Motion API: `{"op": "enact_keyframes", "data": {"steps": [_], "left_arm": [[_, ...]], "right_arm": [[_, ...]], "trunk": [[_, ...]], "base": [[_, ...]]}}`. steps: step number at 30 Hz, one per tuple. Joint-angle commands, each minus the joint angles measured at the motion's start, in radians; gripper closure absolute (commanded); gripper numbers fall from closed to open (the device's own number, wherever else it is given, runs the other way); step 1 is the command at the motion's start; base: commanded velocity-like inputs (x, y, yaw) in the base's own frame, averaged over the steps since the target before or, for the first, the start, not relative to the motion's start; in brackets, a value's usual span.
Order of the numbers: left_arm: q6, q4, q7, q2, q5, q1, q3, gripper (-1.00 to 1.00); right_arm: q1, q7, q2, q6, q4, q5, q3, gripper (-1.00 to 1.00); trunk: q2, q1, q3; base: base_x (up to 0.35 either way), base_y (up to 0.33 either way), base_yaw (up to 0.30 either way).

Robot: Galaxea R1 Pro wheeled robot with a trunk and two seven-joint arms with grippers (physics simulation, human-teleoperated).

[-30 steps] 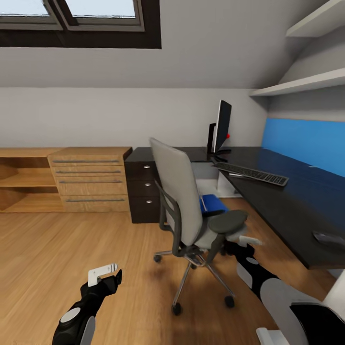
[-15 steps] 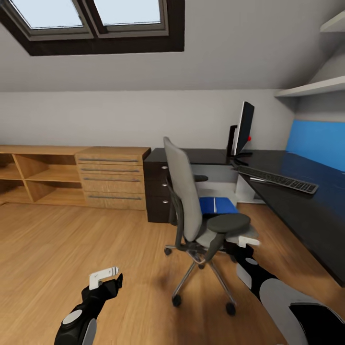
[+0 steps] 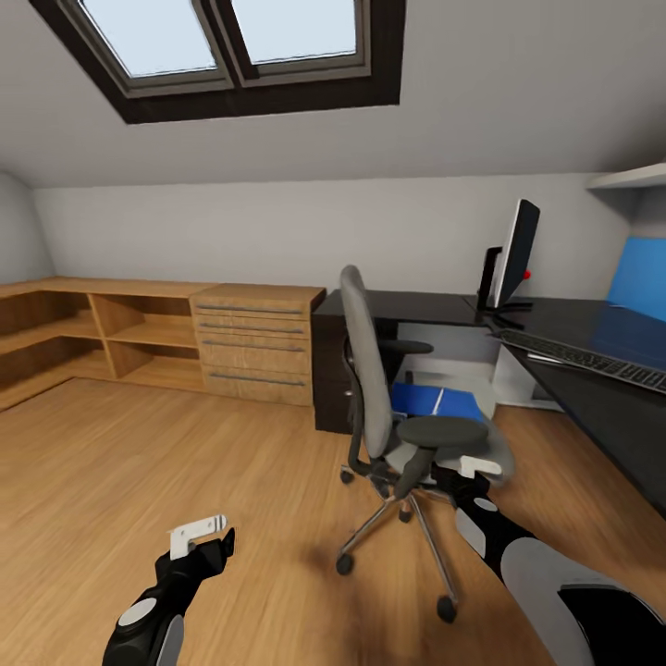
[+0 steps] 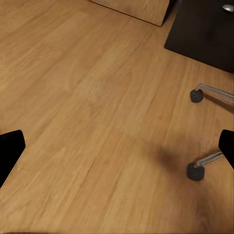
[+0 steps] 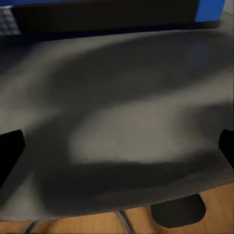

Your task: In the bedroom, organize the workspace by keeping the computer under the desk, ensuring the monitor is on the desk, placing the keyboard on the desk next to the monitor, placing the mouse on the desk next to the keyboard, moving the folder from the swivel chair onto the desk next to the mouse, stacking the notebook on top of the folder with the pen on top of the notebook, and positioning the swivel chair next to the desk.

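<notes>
Since the earlier frames our head view has swung left, so the chair (image 3: 407, 407), skylight (image 3: 231, 46) and table (image 3: 592, 361) sit further right in view; we record no move of the things themselves. Chair: grey, upright on the wood floor (image 3: 139, 462), just beside the table corner, side turned toward us. Folder (image 3: 435, 402): blue, flat on the chair seat. Monitor (image 3: 516, 252): upright on the table, edge-on. Keyboard (image 3: 592, 359): on the table, near the monitor. Wood chest (image 3: 254, 344): against the wall, beside the dark drawers. Left gripper (image 3: 205, 536): over bare floor, fingers (image 4: 9, 151) apart and holding nothing. Right gripper (image 3: 472, 470): just beside the chair's armrest (image 3: 442, 432), its fingers (image 5: 9, 151) spread wide, empty, the grey seat (image 5: 122, 131) close before them.
</notes>
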State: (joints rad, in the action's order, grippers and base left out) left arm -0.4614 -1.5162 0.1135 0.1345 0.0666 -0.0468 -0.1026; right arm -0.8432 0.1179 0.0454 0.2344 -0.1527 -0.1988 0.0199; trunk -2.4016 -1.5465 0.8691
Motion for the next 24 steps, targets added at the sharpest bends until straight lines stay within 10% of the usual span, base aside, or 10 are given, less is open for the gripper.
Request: {"op": "enact_keyframes", "data": {"steps": [1,11,24], "left_arm": [[-0.005,-0.001,0.005,0.001,0.007,-0.001,0.000,-1.00],[-0.005,-0.001,0.005,0.000,0.007,-0.001,0.000,-1.00],[-0.005,-0.001,0.005,-0.004,0.008,-0.001,-0.012,-1.00]], "right_arm": [[0.000,0.000,0.000,0.003,0.000,-0.007,0.003,-1.00],[0.000,0.001,0.001,0.003,-0.002,-0.009,0.002,-1.00],[0.000,0.003,0.002,0.003,-0.005,-0.010,0.000,-1.00]], "trunk": [[0.000,0.000,0.000],[0.000,0.000,-0.003],[0.000,0.000,-0.007]], "base": [[0.000,0.000,0.251],[0.000,0.000,0.090],[0.000,0.000,-0.223]]}}
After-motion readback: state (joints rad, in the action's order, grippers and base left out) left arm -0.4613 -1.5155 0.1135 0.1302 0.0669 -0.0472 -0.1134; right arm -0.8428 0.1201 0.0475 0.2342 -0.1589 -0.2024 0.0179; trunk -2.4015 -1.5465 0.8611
